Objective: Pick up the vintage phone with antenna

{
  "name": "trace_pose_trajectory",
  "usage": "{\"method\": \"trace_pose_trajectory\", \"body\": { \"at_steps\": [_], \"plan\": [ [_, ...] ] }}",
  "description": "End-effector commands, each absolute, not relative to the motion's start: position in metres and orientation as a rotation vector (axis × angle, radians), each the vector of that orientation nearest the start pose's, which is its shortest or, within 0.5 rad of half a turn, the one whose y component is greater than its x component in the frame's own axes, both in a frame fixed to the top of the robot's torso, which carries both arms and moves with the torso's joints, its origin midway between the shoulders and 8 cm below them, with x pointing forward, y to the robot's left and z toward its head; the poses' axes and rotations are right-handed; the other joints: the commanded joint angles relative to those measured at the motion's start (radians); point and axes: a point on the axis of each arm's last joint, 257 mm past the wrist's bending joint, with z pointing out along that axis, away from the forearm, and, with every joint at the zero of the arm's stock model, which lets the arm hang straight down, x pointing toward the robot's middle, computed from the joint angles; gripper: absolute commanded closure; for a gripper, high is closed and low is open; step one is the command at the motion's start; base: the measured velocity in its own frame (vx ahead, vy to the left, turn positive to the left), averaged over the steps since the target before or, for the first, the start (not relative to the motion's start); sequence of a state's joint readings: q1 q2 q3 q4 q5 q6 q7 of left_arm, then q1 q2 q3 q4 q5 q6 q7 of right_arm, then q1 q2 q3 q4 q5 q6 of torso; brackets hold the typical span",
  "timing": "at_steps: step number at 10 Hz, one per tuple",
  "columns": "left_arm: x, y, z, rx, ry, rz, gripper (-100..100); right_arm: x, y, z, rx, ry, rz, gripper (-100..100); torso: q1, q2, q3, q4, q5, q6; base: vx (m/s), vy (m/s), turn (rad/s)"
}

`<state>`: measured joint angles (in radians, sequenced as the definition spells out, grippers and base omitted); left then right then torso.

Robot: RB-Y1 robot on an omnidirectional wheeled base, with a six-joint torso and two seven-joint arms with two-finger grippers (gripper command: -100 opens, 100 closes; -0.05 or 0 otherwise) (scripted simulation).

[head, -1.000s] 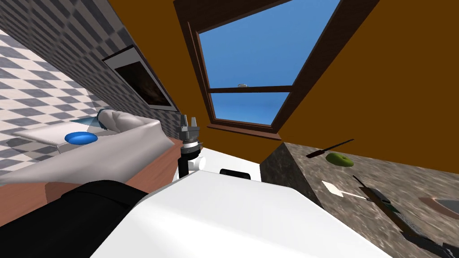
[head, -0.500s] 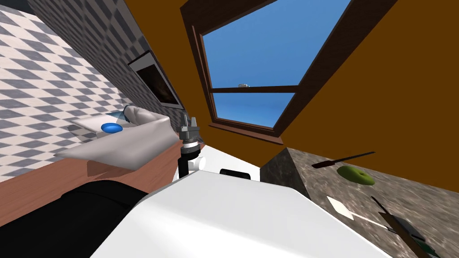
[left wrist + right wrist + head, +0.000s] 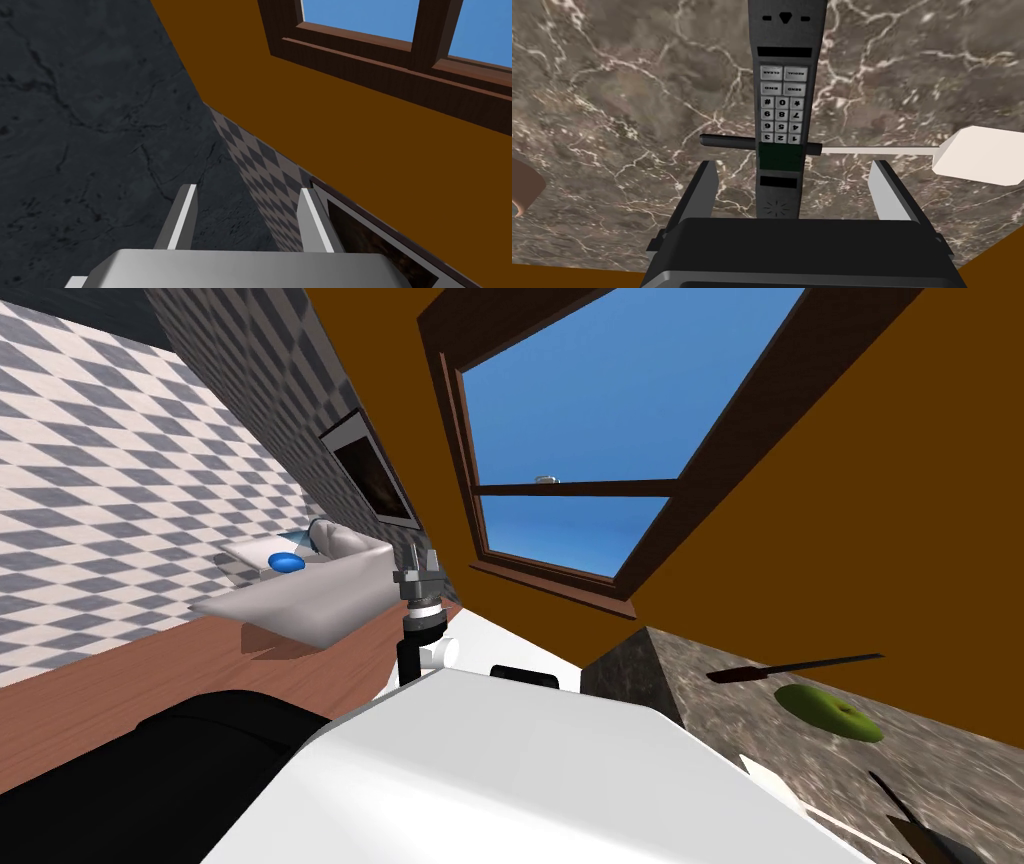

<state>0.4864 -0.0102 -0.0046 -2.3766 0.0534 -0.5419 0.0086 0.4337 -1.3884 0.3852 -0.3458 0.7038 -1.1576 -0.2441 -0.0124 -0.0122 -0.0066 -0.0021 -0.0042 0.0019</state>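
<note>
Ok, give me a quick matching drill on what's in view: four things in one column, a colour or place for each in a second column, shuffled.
Things:
1 phone
2 spatula
3 apple
4 bowl

Descriptions:
A blue
B lying between the open fingers of the right gripper
C green
D white blade, shaft crossing the phone

Pairs: 1-B, 2-D, 3-C, 4-A

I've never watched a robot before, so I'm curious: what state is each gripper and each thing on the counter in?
phone, lying flat on the counter, keypad up, not gripped
right gripper, open, a finger on each side of the phone, apart from it
left gripper, open, empty
spatula, lying flat, handle passing under the phone
apple, whole, resting on the counter
</note>
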Motion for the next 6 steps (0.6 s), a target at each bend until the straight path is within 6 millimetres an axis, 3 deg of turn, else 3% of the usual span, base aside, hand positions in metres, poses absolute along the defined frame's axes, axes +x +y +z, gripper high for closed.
{"method": "trace_pose_trajectory", "body": {
  "at_steps": [1, 4, 5, 6],
  "plan": [
    [0.314, 0.278, 0.078, -0.577, 0.462, -1.385, 0, -0.021, -0.739, -0.312, 0.402, 2.987, -0.011, -100, 0.0, 0.0, 0.0, 0.0, 0.0, 0.0, 0.016, -0.078, 0.064],
    [0.314, 0.278, 0.078, -0.577, 0.462, -1.385, 0, -0.025, -0.737, -0.313, 0.398, 2.997, -0.001, -100, 0.008, 0.002, 0.001, 0.001, 0.002, 0.002, 0.003, -0.006, -0.029],
    [0.314, 0.278, 0.078, -0.577, 0.462, -1.385, 0, -0.025, -0.737, -0.313, 0.399, 2.997, -0.002, 0, 0.009, 0.002, 0.001, 0.001, 0.002, 0.002, 0.0, 0.0, 0.0],
    [0.314, 0.278, 0.078, -0.577, 0.462, -1.385, 0, -0.027, -0.734, -0.326, 0.403, 2.986, -0.005, -100, 0.009, 0.002, 0.001, 0.001, 0.002, 0.002, -0.013, -0.007, 0.047]
  ]
}}
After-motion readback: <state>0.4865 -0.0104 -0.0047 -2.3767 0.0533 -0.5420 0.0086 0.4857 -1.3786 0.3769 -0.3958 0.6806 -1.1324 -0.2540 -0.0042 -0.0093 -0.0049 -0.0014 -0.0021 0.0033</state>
